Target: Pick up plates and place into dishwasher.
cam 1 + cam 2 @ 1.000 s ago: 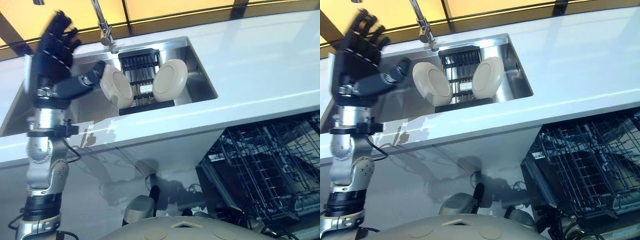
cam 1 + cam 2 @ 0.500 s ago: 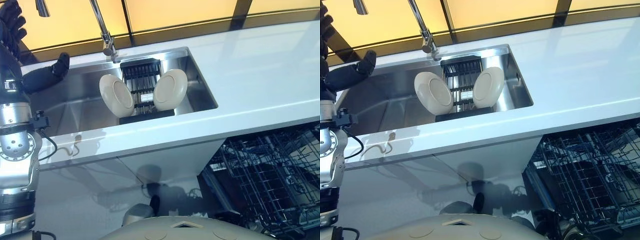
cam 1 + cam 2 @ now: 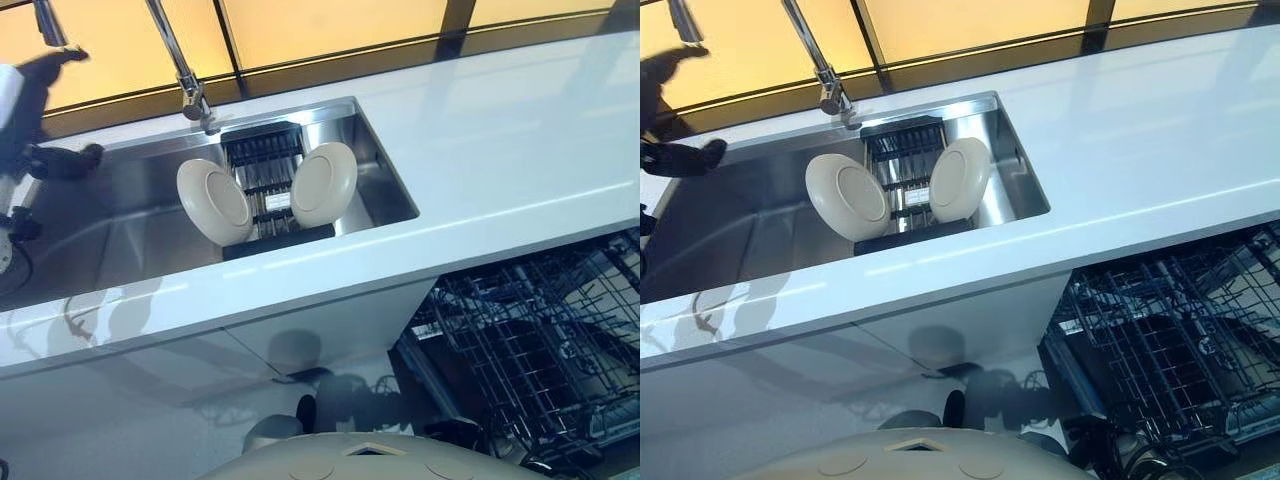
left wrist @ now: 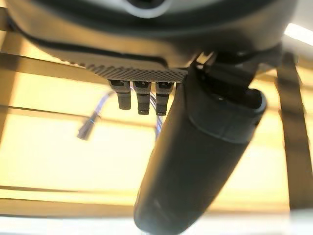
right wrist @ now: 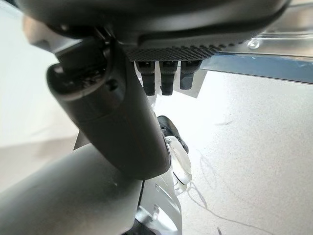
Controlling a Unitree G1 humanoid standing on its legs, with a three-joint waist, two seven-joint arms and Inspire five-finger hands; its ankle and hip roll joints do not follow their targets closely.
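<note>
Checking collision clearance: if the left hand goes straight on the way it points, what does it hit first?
Likely the faucet: the left wrist view looks along the left hand straight at the yellow wall panel behind the sink, the faucet between. The plates sit off that line. Depth is unclear.

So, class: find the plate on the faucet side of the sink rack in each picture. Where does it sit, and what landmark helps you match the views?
Left eye view: left plate leaning on the black rack in the sink.
Right eye view: same plate, left of the rack.
Left wrist view: absent.
Right wrist view: absent.
Shared landmark: the faucet above the rack.
</note>
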